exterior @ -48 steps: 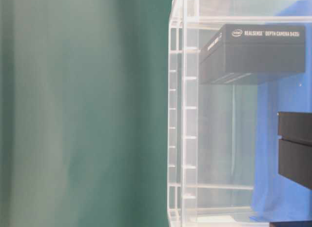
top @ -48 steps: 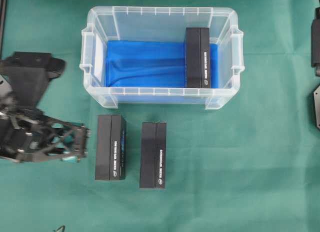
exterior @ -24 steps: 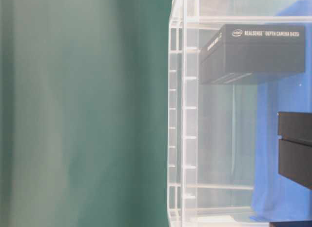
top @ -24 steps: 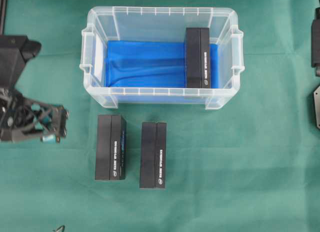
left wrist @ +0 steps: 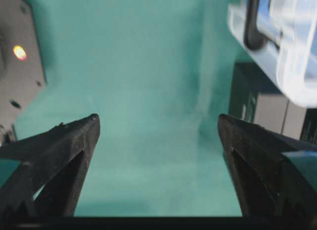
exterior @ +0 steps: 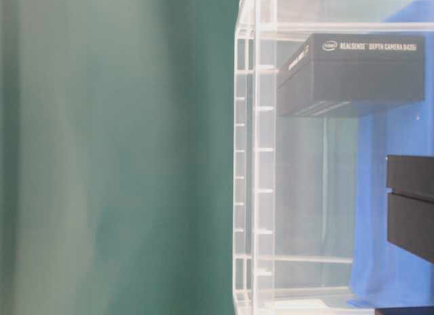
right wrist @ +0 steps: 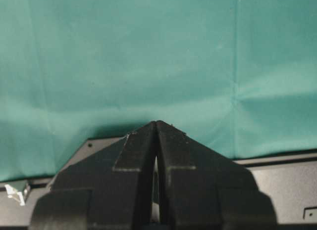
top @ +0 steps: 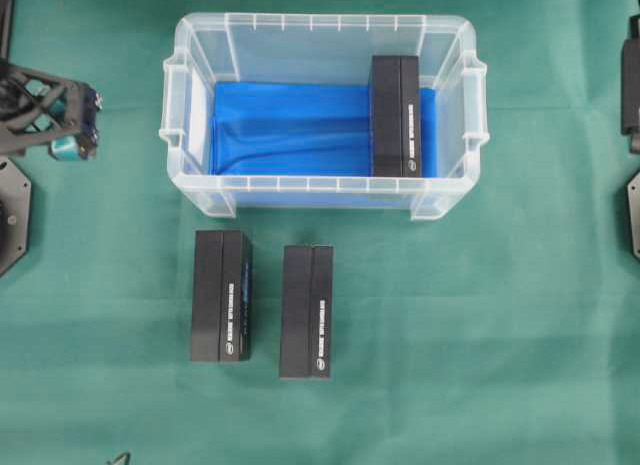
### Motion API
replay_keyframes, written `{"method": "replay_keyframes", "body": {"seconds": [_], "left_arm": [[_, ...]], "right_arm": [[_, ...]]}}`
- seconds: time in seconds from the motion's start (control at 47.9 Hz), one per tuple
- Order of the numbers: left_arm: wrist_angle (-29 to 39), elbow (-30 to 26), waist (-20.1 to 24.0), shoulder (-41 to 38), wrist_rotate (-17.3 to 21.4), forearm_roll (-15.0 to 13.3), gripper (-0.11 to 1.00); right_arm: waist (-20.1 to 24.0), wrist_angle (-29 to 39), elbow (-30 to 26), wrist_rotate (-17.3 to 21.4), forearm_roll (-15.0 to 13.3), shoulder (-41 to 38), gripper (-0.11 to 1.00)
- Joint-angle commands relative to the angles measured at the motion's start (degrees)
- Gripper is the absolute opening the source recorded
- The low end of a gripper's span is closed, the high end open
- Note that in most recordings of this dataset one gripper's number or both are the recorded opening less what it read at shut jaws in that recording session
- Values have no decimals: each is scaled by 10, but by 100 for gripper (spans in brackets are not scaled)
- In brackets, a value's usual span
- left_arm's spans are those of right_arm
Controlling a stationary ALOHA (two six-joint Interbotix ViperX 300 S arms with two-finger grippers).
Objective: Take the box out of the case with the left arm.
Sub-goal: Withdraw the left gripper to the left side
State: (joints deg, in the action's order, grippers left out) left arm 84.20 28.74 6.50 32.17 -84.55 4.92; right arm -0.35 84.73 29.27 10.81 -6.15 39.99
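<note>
Distance is the issue: the left gripper [top: 72, 125] hangs wide open and empty at the green cloth's [top: 480, 315] left edge, while the box [top: 396, 115] stands against the right end of the case [top: 320, 197], long axis running near wall to far wall. The left arm must cross the rim. The right gripper [right wrist: 157, 136] is closed at the cloth's right edge. The table-level view shows the box's printed side through the wall.

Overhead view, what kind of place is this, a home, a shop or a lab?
Most likely a robotics lab bench: a green cloth covers the table, a clear plastic case holds a RealSense depth camera box, and the left gripper hangs nearby.
</note>
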Motion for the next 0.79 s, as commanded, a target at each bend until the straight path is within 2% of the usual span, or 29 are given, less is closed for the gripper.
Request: {"method": "replay_keyframes", "body": {"seconds": [0.0,0.063,0.167,0.772], "left_arm": [[-1,-5,32,6,24,2,97],[-1,-5,47,6,43,2,97],[-1,-6,58,5,53,0,97],[-13,-24,57,-18,50,-10,97]], "right_arm": [[0,-2,-6,0,-1,0,1],[-1,-2,-6,0,0,0,1],[-1,-2,-6,1,0,0,1],[-1,-2,-6,1,0,0,1]]}}
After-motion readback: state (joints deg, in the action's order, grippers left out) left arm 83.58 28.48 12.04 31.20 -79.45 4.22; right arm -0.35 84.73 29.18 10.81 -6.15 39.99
